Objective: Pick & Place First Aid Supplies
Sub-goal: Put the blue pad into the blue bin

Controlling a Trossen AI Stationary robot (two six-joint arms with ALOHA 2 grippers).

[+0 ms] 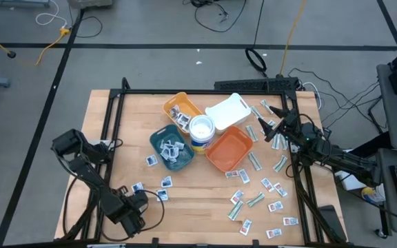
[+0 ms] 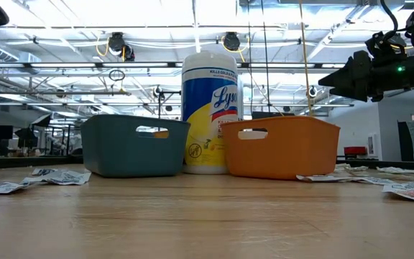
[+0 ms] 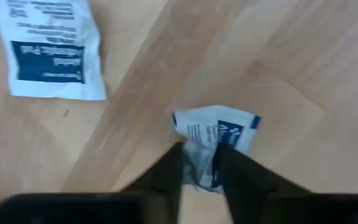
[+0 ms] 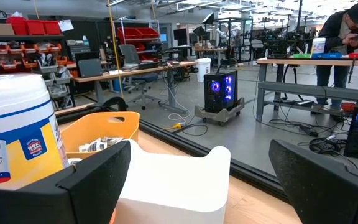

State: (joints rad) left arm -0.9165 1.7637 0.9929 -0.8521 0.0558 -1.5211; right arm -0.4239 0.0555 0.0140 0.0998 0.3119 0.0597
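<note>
I had the left tool pinching a packet near the table's front-left corner. The teal tray lay toward the centre; the right tool hung spread.

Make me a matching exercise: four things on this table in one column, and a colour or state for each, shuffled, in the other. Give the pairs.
Things:
1. left gripper
2. right gripper
3. Lysol wipes tub
4. tray next to the tub on the low view's left

Descriptions:
A. teal
B. raised to the right of the white tray, jaws wide apart
C. standing upright between two trays
D. down at the table, jaws pinching a white and blue packet

Pairs: 1-D, 2-B, 3-C, 4-A
</note>
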